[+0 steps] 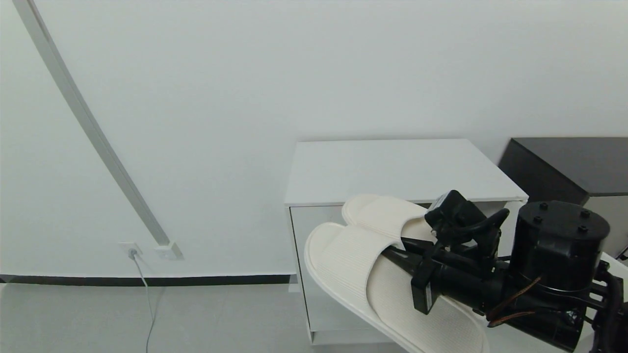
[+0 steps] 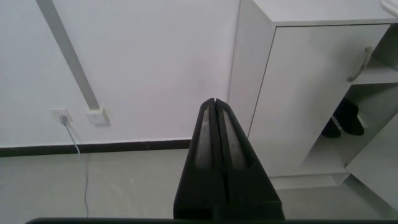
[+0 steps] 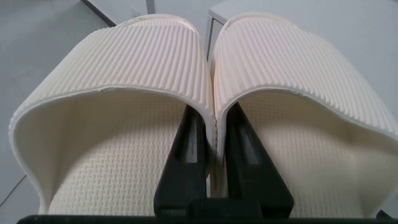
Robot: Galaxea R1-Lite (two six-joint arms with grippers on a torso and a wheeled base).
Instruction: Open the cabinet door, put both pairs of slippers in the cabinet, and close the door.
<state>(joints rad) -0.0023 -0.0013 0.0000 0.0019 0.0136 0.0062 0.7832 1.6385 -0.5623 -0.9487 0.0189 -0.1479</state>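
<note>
A pair of white ribbed slippers (image 1: 353, 255) hangs in front of the white cabinet (image 1: 392, 169), held side by side. My right gripper (image 1: 390, 254) is shut on the slippers, one finger inside each upper and the inner walls pinched between them (image 3: 214, 124). In the left wrist view, my left gripper (image 2: 215, 106) is shut with nothing in it, low and to the left of the cabinet (image 2: 298, 93). The cabinet's right side stands open, with a shelf and a dark pair of slippers (image 2: 345, 118) on its floor. A handle (image 2: 359, 62) sits on the shut left panel.
A dark cabinet (image 1: 569, 162) stands to the right of the white one. On the wall at the left are a slanted grey duct (image 1: 88, 122), a socket (image 1: 130, 250) and a hanging cable (image 1: 147, 294). Light floor lies before the cabinet.
</note>
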